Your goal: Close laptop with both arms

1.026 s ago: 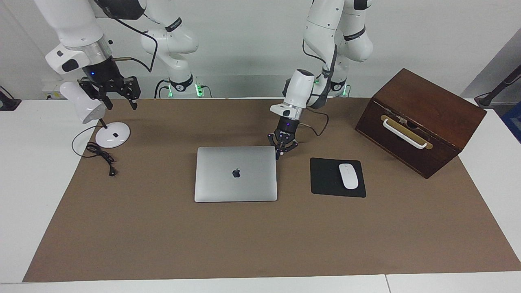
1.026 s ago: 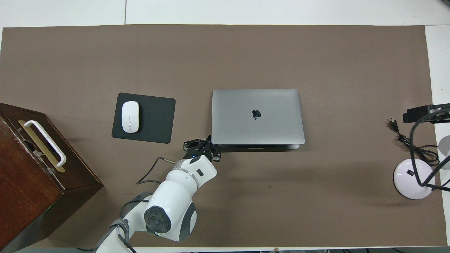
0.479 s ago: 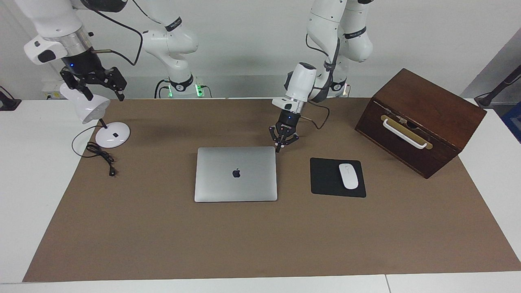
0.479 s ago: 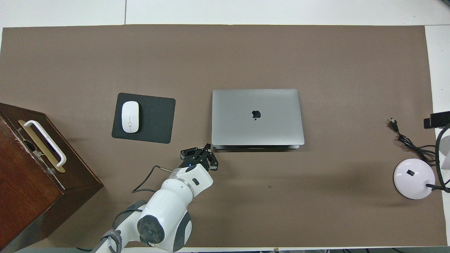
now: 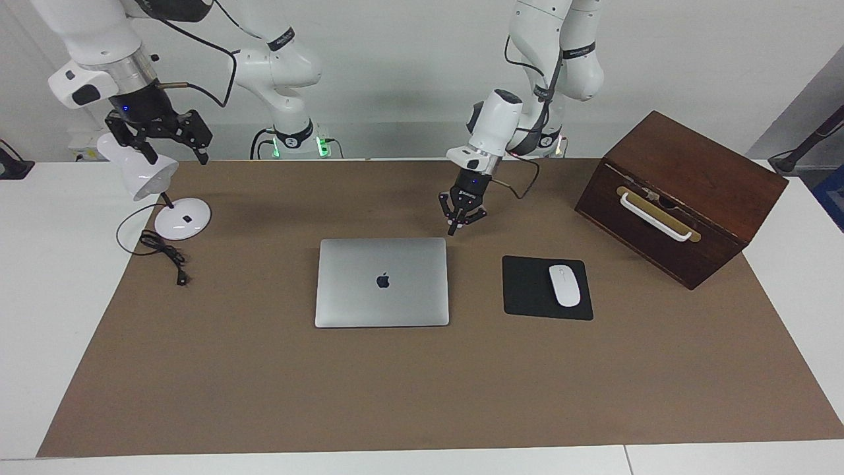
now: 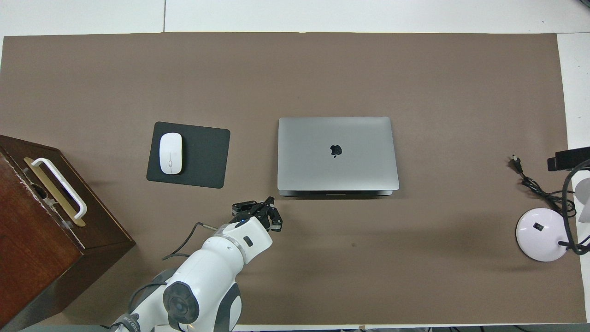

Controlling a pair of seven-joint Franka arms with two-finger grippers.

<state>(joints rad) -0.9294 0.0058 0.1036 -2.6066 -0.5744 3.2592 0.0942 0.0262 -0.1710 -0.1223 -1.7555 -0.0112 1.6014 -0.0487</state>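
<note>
Laptop (image 5: pixel 382 282): silver-grey, lid shut flat, apple logo up, mid-tabletop on the brown mat (image 5: pixel 422 396).

Left end effector (image 5: pixel 453 230): fingertips together, empty, hanging just above the mat beside the laptop's robot-side corner toward the left arm's end; clear of the lid.

Right end effector (image 5: pixel 175 152): fingers spread wide, empty, raised over the white desk lamp (image 5: pixel 148 181) at the right arm's end.

Black mouse pad (image 5: pixel 533 290) with white mouse (image 5: pixel 564 285): beside the laptop, toward the left arm's end.

Dark wooden box (image 5: pixel 682 194), white handle: next along, at that end.
</note>
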